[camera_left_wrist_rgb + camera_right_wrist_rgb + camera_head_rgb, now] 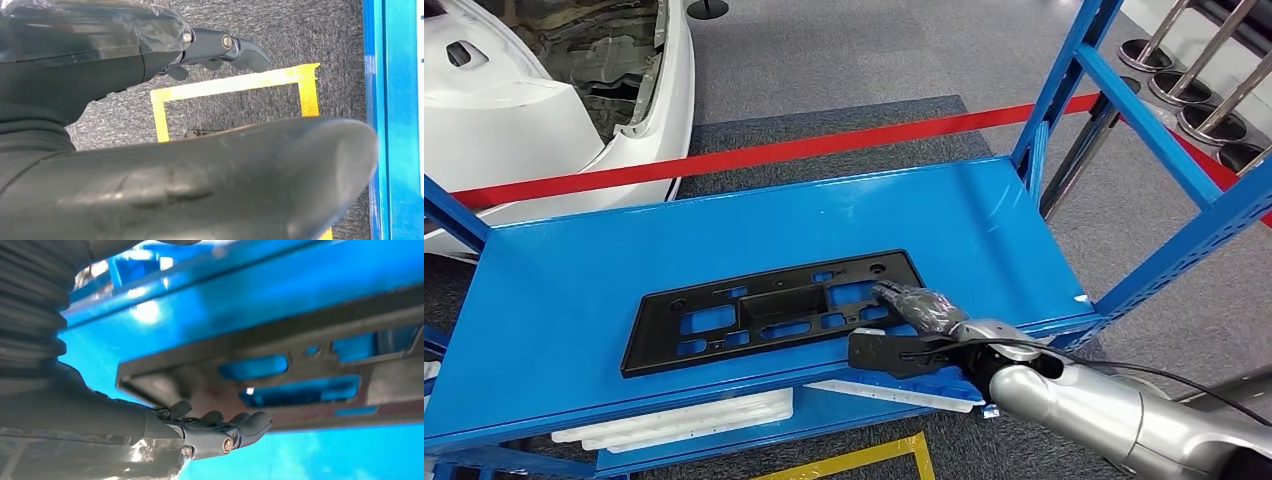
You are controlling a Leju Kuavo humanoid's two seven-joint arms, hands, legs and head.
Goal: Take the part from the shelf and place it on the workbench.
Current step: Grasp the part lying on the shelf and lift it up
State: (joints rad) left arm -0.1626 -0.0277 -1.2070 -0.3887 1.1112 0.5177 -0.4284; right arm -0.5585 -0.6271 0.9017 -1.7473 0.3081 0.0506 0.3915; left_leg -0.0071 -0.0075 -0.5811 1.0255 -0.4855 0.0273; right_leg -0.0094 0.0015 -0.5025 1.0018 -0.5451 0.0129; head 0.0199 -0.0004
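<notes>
Part lies flat on shelf; right robot hand hovers over its end without a grasp, likely to drag it nearer; left robot hand hangs empty.

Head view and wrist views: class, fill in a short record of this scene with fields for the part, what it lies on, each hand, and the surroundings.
part: black plastic part, flat, with cut-out openings
support: blue shelf, part lies flat on it
right hand: right hand fingers hover above the part's right end; no grip
left hand: left hand over grey carpet with yellow tape, holding nothing
surroundings: red barrier tape, white car body
</notes>
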